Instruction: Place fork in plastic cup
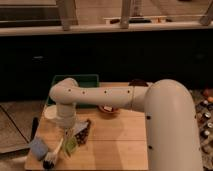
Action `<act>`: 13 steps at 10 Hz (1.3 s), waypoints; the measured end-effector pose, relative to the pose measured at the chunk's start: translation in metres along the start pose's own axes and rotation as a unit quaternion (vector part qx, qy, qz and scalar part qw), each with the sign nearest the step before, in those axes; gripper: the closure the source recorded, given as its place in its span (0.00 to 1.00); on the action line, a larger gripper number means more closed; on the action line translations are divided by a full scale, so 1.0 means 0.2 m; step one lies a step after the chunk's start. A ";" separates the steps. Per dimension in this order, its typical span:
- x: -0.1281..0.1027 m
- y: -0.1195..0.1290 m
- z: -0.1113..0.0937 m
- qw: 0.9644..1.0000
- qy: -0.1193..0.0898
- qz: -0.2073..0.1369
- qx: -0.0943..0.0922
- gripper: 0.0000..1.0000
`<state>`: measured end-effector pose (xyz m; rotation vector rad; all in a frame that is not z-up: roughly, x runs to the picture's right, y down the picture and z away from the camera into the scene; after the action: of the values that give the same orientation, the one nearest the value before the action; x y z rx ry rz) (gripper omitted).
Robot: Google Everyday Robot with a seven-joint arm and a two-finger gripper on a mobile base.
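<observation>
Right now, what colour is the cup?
The cup is light yellow-green, in the camera view; the tool sits just above it.

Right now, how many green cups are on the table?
1. The green cup stands near the front left of the table, just under the gripper. The big arm may hide more.

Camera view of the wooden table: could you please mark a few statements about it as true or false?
1. The gripper is just above the plastic cup. True.
2. The plastic cup is dark blue. False: it is light yellow-green.
3. A green bin stands at the far edge of the table. True.
4. The brush lies inside the green bin. False: it lies on the table near the front edge, beside the plastic cup.
5. The orange-red bowl sits under the arm. True.
</observation>
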<state>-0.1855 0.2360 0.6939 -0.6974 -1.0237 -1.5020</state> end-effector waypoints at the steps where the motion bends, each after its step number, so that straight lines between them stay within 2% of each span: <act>1: 0.00 0.01 0.00 1.000 -0.001 0.001 -0.002 0.72; 5: 0.01 0.01 0.00 1.000 -0.003 0.000 -0.007 0.29; 6: 0.01 0.01 0.00 1.000 -0.004 0.000 -0.007 0.22; 13: 0.01 -0.01 0.00 1.000 -0.006 -0.001 -0.007 0.20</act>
<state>-0.1869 0.2341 0.6956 -0.7162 -1.0250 -1.5095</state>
